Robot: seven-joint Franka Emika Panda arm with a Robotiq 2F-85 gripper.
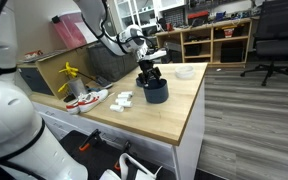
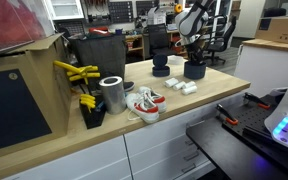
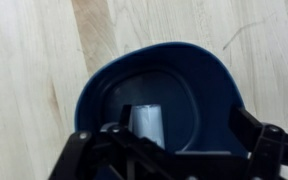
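Jaws spread, the gripper (image 1: 149, 73) hovers over a blue cup (image 3: 199, 75) at centre frame: likely light, rigid plastic, best pinched at the rim.

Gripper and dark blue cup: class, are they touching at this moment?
Cannot tell. In the wrist view the open gripper straddles the cup, fingers overlapping its rim; both exterior views are too small to show gap or contact.

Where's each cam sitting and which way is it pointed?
Exterior view: beside the counter, looking across it; arm and gripper above the blue cup.
Exterior view: near the counter's end, looking along it past the sneakers; arm far back.
Wrist view: straight down into the cup; open fingers at bottom edge.
Shared: all show the cup.
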